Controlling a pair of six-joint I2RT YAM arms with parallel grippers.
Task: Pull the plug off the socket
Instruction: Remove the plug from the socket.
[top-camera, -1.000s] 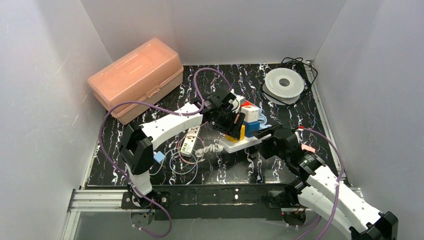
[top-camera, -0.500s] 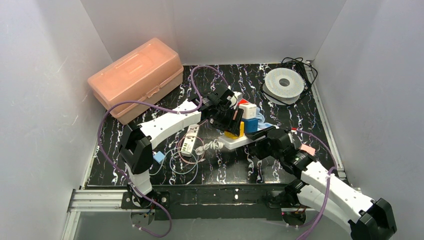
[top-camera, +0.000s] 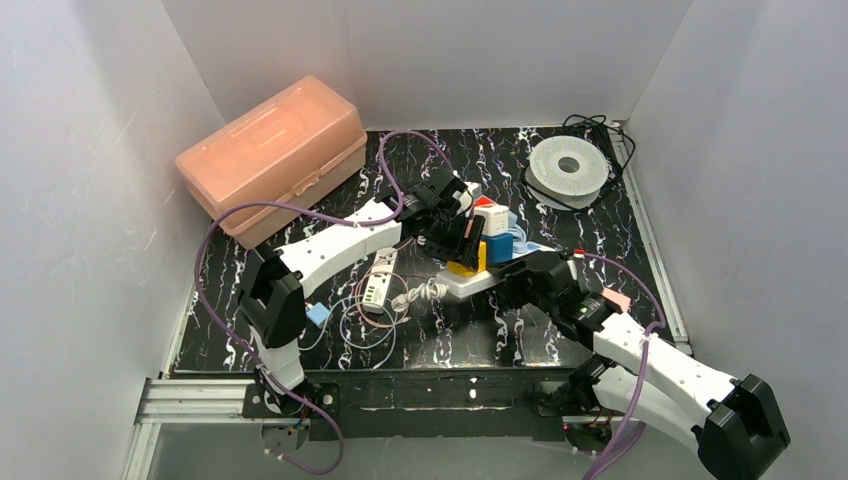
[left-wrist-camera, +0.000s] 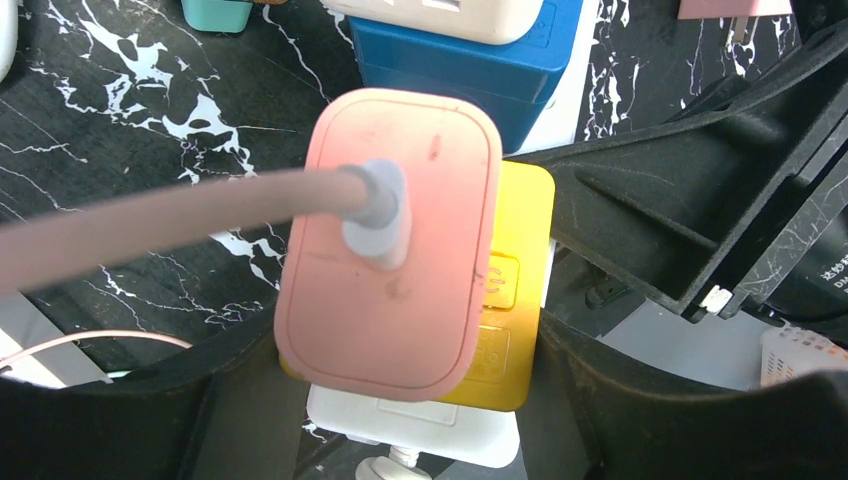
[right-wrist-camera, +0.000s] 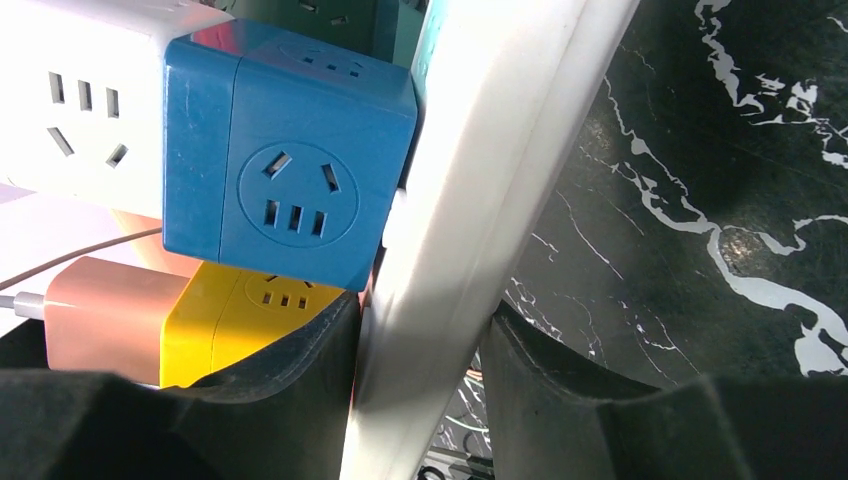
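A white power strip lies mid-table and carries yellow, blue and white cube sockets. A pink plug with a grey-pink cable sits in the yellow cube. My left gripper straddles it. In the left wrist view the gripper has its left finger against the plug's side and its right finger against the yellow cube. My right gripper is shut on the strip's edge, as the right wrist view shows. The blue cube and the plug show there too.
An orange plastic box stands at the back left. A white filament spool with black cable lies at the back right. A small white strip and loose thin cable loops lie left of the power strip.
My right arm has reached forward and left, and its gripper has closed in on the strip's edge. My left gripper has shifted slightly back and settled around the plug.
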